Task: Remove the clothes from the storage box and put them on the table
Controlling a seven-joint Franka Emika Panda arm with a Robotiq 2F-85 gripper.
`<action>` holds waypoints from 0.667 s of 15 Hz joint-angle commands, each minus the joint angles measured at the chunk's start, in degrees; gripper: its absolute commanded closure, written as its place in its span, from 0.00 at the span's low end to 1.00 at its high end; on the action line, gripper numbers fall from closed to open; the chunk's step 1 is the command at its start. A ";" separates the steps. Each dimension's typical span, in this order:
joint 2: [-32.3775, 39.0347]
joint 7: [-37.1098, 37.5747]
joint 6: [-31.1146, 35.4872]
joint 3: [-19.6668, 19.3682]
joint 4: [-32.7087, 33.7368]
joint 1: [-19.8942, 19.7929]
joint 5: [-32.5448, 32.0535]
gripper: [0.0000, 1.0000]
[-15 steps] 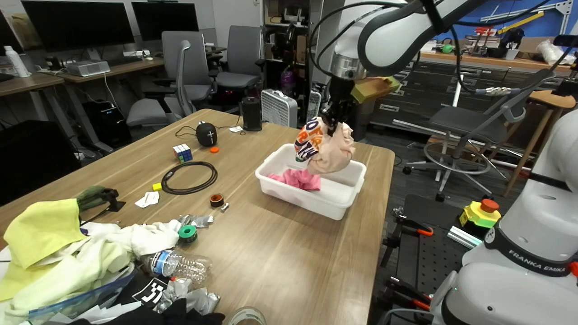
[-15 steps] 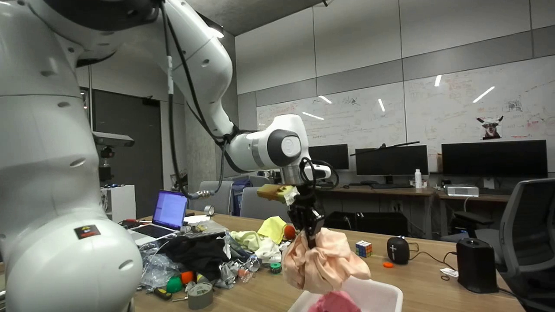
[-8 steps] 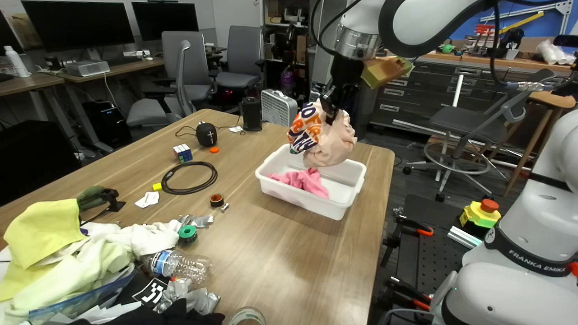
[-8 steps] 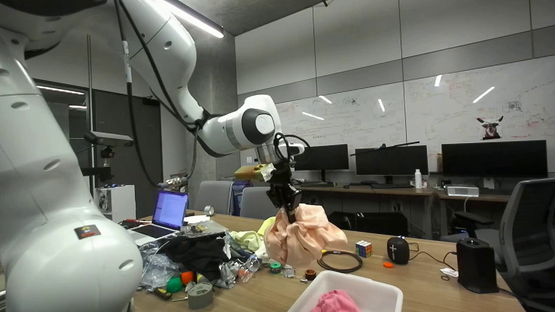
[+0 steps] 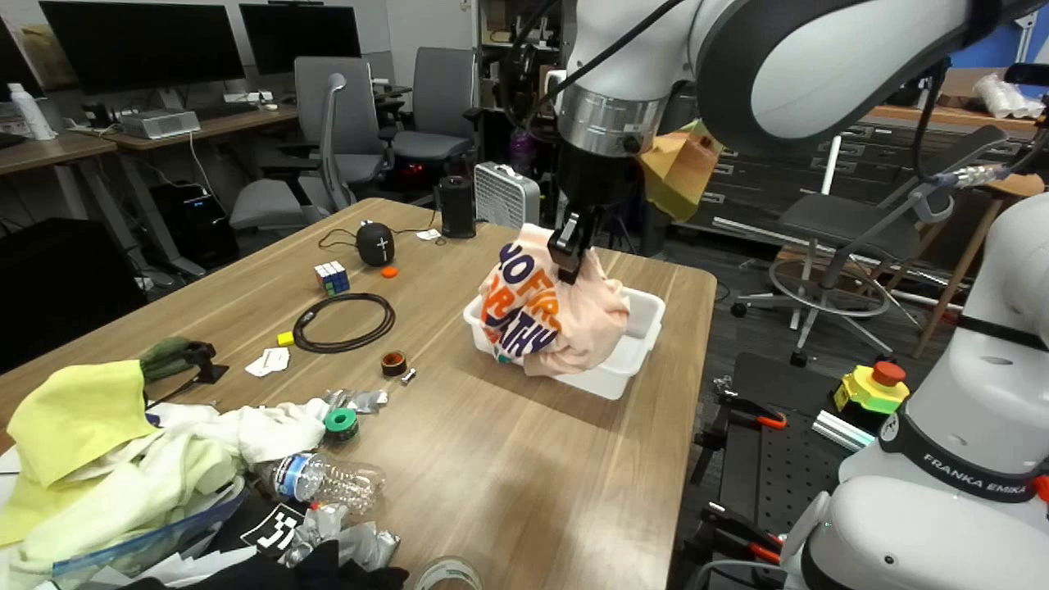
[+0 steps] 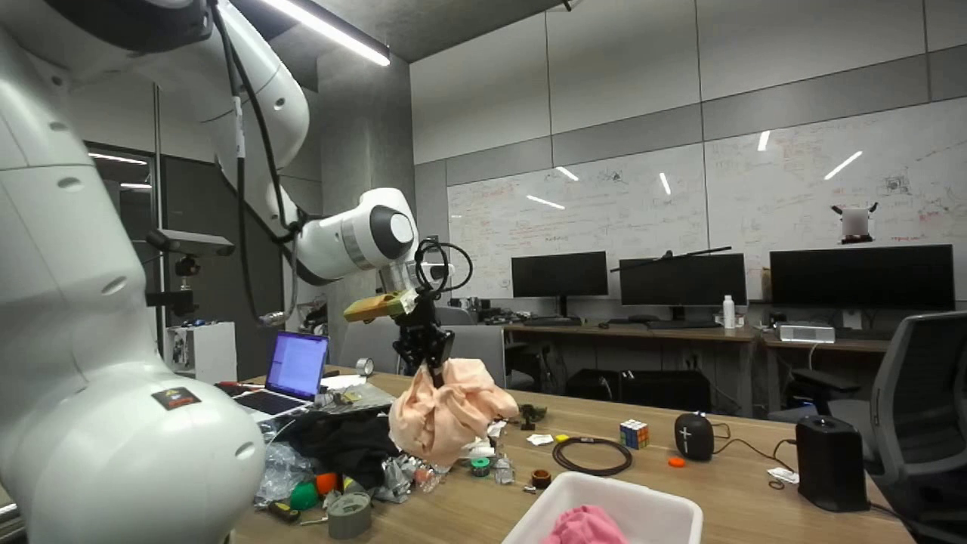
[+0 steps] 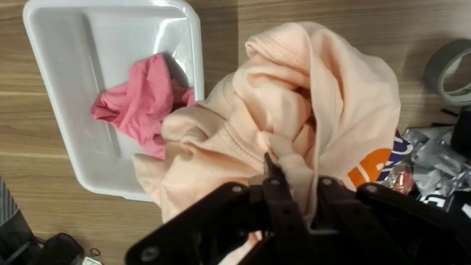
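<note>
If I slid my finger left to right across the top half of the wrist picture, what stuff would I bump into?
White storage box → pink cloth lying inside it → crumpled peach cloth → grey tape roll, partly cut off by the picture's edge.

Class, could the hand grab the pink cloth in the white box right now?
Probably not: the hand grips a peach garment, though the pink cloth lies in an open-topped white box.

Wrist view looks down, both exterior views across the table point(image 5: 475, 447).
</note>
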 commanded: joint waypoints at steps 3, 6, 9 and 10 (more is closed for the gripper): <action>5.75 -0.99 -0.77 2.68 4.76 4.83 -1.24 0.91; 8.31 -1.41 -1.19 3.54 5.82 6.96 -1.88 0.91; 10.19 -2.23 -1.85 3.91 6.38 8.54 -2.86 0.90; 10.69 -2.16 -2.02 3.94 6.50 8.86 -3.75 0.62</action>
